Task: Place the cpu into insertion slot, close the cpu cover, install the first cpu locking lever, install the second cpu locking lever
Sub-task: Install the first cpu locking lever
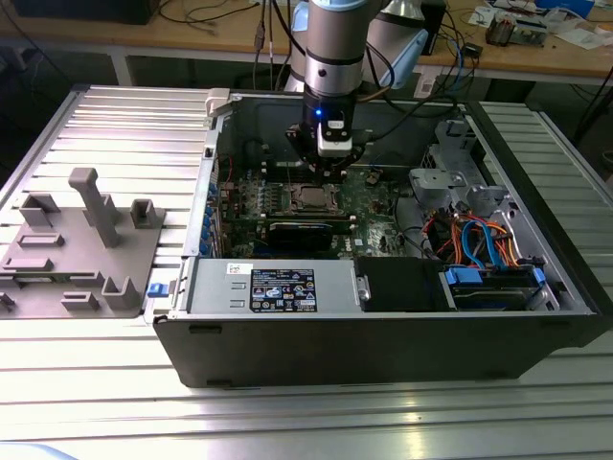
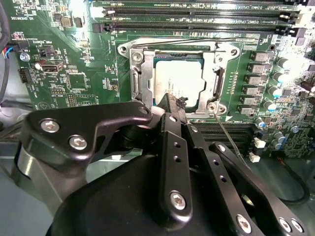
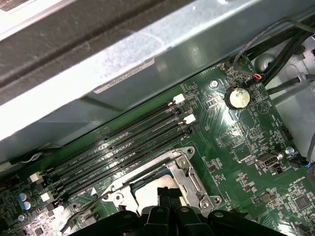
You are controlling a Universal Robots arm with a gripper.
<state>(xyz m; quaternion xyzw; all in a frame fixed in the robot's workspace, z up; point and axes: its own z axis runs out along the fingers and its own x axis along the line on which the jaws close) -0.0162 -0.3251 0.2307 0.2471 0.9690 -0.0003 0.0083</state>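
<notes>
Where the end effector (image 2: pixel 170 105) hangs inside the open computer case (image 1: pixel 383 335), its black fingers are pressed together with nothing between them, the tips just above the near edge of the cpu (image 2: pixel 178 82). That chip lies flat in the insertion slot (image 2: pixel 136 78) directly below, its top washed out by glare. Around it the cpu cover (image 2: pixel 218 84) looks lowered, though the end effector hides its near side. One thin lever wire (image 2: pixel 227 137) runs slanting beside the fingers, its end hidden. Beyond the tips lie long memory slots (image 3: pixel 123 147) on the green board (image 3: pixel 246 142)
</notes>
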